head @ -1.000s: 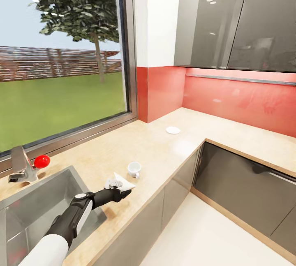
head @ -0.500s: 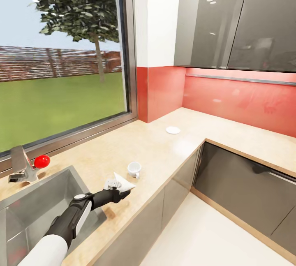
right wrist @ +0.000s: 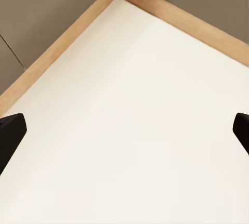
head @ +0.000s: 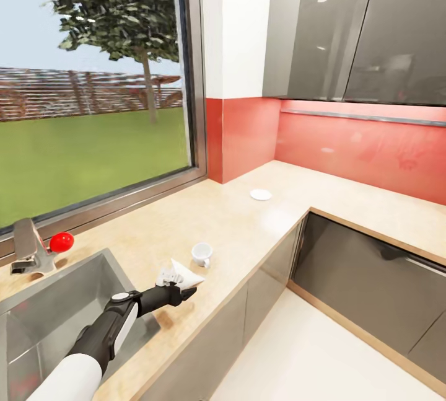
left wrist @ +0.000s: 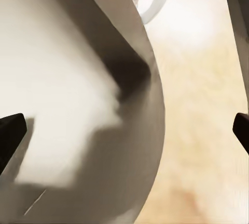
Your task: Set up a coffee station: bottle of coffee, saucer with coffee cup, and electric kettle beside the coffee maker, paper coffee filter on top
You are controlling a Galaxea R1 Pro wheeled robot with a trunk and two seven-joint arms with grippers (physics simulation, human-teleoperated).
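The left gripper [head: 181, 286] is held low over the countertop [head: 248, 227] by the sink [head: 49, 314]. Its jaws look spread wide around the filter [head: 181, 274]; a real pinch cannot be told. Just past it, the cup [head: 202, 254] stands alone. Farther right, well apart, the saucer [head: 261, 194] lies bare. The right gripper [right wrist: 124, 130] is spread open over the floor [right wrist: 135, 130]. Little seems done: the filter must still be carried, and the cup set on the saucer.

White filter [head: 184, 274], cup [head: 201, 254] & saucer [head: 261, 195]; light-wood countertop [head: 235, 227]; red backsplash [head: 359, 156]; grey cabinets [head: 353, 35].
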